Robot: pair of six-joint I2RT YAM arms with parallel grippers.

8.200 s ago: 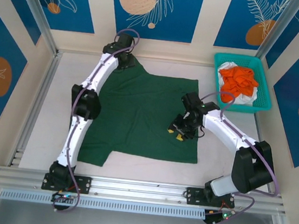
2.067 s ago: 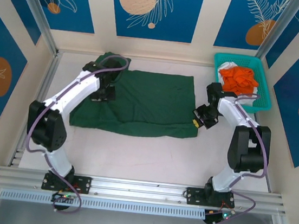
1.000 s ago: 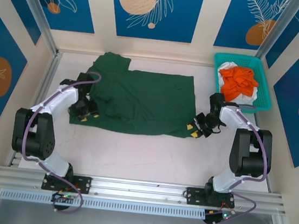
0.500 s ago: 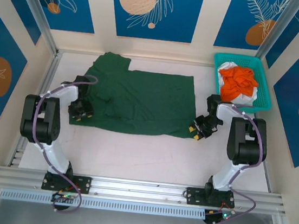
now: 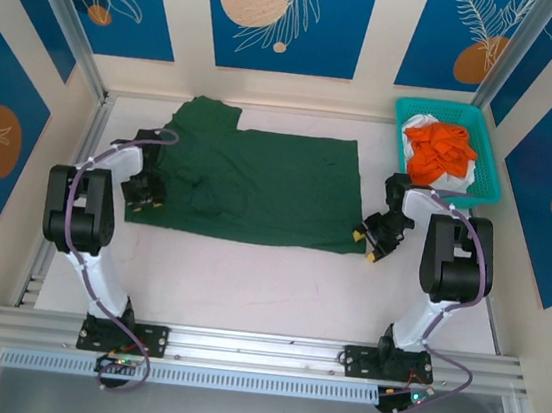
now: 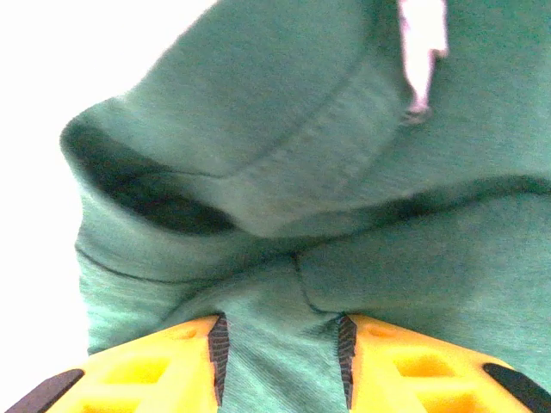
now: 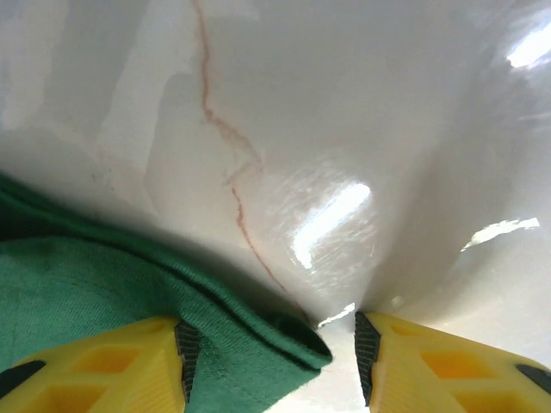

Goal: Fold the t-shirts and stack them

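Observation:
The dark green t-shirt (image 5: 253, 186) lies with its near side folded in across the middle of the table, one sleeve (image 5: 207, 112) sticking out at the back left. My left gripper (image 5: 144, 195) is low at its near-left corner; in the left wrist view the yellow fingers (image 6: 129, 370) stand apart with green cloth (image 6: 284, 215) filling the gap. My right gripper (image 5: 372, 244) is at the near-right corner, open, with the folded corner (image 7: 284, 344) of the shirt between its fingers. An orange t-shirt (image 5: 440, 146) and a white one (image 5: 450, 183) lie in the basket.
The teal mesh basket (image 5: 490, 183) stands at the back right, close behind the right arm. Bare white table (image 5: 246, 284) stretches in front of the shirt to the metal rail at the near edge. Side walls stand close on both sides.
The shirt, flat at first, now lies with only its near side folded toward the back. Over the last second both grippers dropped to its near corners; the left one crept slightly back along the left edge.

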